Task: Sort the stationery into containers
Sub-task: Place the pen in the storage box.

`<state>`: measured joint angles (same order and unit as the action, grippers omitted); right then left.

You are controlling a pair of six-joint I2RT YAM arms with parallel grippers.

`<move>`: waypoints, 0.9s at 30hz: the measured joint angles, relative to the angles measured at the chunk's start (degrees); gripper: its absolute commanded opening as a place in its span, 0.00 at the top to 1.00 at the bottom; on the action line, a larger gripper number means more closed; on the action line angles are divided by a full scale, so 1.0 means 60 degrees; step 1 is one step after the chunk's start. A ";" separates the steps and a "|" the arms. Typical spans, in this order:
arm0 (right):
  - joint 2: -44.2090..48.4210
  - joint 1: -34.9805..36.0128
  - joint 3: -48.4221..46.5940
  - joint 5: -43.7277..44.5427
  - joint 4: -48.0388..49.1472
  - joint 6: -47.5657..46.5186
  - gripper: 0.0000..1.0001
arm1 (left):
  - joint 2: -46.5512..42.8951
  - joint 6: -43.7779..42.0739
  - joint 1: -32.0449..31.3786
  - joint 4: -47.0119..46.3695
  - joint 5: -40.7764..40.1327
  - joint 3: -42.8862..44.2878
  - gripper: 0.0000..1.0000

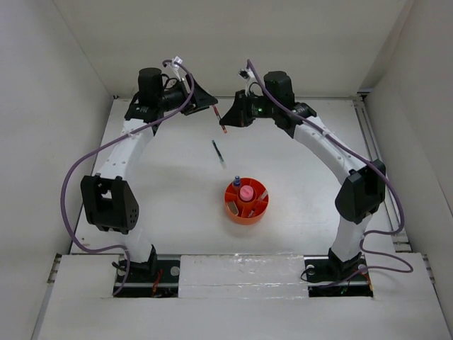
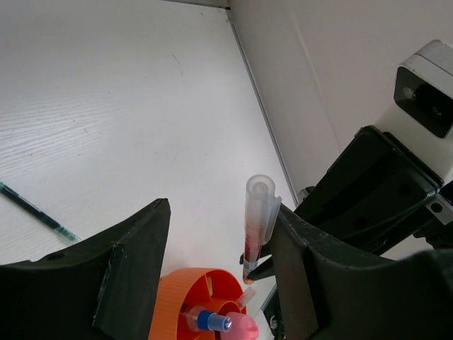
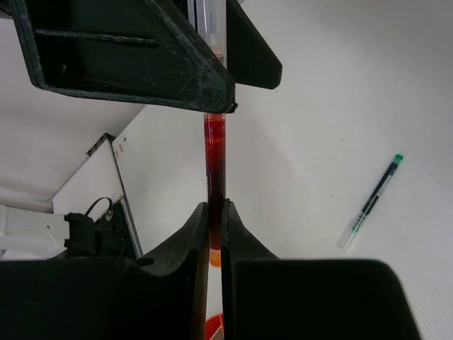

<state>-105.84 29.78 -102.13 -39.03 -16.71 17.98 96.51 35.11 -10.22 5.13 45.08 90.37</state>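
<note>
Right wrist: slim translucent red pen [image 3: 214,163]

Overhead camera, high behind arm bases [image 1: 141,269], looks down on whole table [image 1: 177,212]. Left wrist camera, close behind left tool [image 2: 221,212], looks across table toward right arm [image 2: 375,191]; right wrist camera, tight on right tool [image 3: 214,207], faces left tool. All three views share red pen [image 3: 214,163], dark pen [image 1: 219,154].

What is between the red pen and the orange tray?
Only the dark pen, lying flat on the table between them. The red pen, in the right gripper, could likely pass over it.
</note>
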 measured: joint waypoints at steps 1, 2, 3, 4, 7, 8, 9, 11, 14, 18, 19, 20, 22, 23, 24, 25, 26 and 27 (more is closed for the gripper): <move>0.0000 0.0044 0.0004 -0.0044 0.0062 0.0015 1.00 | -0.0044 -0.0004 0.0000 -0.0004 -0.0018 0.0000 0.48; 0.0000 0.0080 0.0018 -0.0098 0.0113 0.0036 1.00 | -0.0069 -0.0007 -0.0004 -0.0004 -0.0029 0.0000 0.48; 0.0007 0.0124 0.0036 -0.0142 0.0149 0.0047 1.00 | -0.0102 -0.0011 -0.0007 -0.0004 -0.0040 0.0000 0.48; 0.0011 0.0175 0.0055 -0.0193 0.0168 0.0051 1.00 | -0.0113 -0.0015 -0.0007 -0.0011 -0.0051 0.0000 0.54; 0.0011 0.0306 0.0135 -0.0259 0.0204 0.0076 1.00 | -0.0124 0.0004 -0.0018 -0.0018 -0.0062 0.0000 0.68; 0.0011 0.0321 0.0182 -0.0255 0.0226 0.0076 1.00 | -0.0124 0.0011 -0.0018 -0.0018 -0.0062 0.0000 0.76; 0.0015 0.0357 0.0240 -0.0240 0.0259 0.0098 1.00 | -0.0131 0.0015 -0.0018 -0.0022 -0.0044 -0.0004 0.82; 0.0015 0.0375 0.0357 -0.0189 0.0299 0.0160 1.00 | -0.0149 0.0015 -0.0029 -0.0036 -0.0007 -0.0011 0.91; 0.0015 0.0379 0.0470 -0.0066 0.0317 0.0226 1.00 | -0.0222 0.0069 -0.0029 -0.0182 0.0106 -0.0197 1.00; 0.0084 0.0426 0.0579 0.0178 0.0386 0.0331 1.00 | -0.0240 0.0168 -0.0018 -0.0372 0.0244 -0.0321 1.00; 0.0124 0.0430 0.0616 0.0233 0.0393 0.0364 1.00 | -0.0248 0.0182 -0.0018 -0.0423 0.0273 -0.0364 1.00; 0.0149 0.0430 0.0623 0.0284 0.0372 0.0393 1.00 | -0.0277 0.0204 -0.0018 -0.0459 0.0280 -0.0412 1.00; 0.0164 0.0426 0.0627 0.0313 0.0379 0.0444 1.00 | -0.0335 0.0229 -0.0011 -0.0495 0.0284 -0.0452 1.00; 0.0168 0.0426 0.0627 0.0324 0.0412 0.0470 1.00 | -0.0368 0.0229 -0.0007 -0.0506 0.0277 -0.0452 1.00; 0.0175 0.0426 0.0627 0.0324 0.0441 0.0484 1.00 | -0.0408 0.0229 -0.0007 -0.0517 0.0273 -0.0455 1.00; 0.0193 0.0426 0.0637 0.0324 0.0484 0.0517 1.00 | -0.0437 0.0226 -0.0007 -0.0539 0.0273 -0.0455 1.00; 0.0211 0.0426 0.0674 0.0321 0.0572 0.0543 1.00 | -0.0474 0.0226 -0.0007 -0.0565 0.0273 -0.0455 1.00; 0.0229 0.0426 0.0696 0.0317 0.0645 0.0579 1.00 | -0.0499 0.0222 -0.0007 -0.0594 0.0270 -0.0455 1.00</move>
<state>-104.47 32.34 -97.95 -37.12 -12.84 21.45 93.51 36.45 -10.26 1.56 46.70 87.64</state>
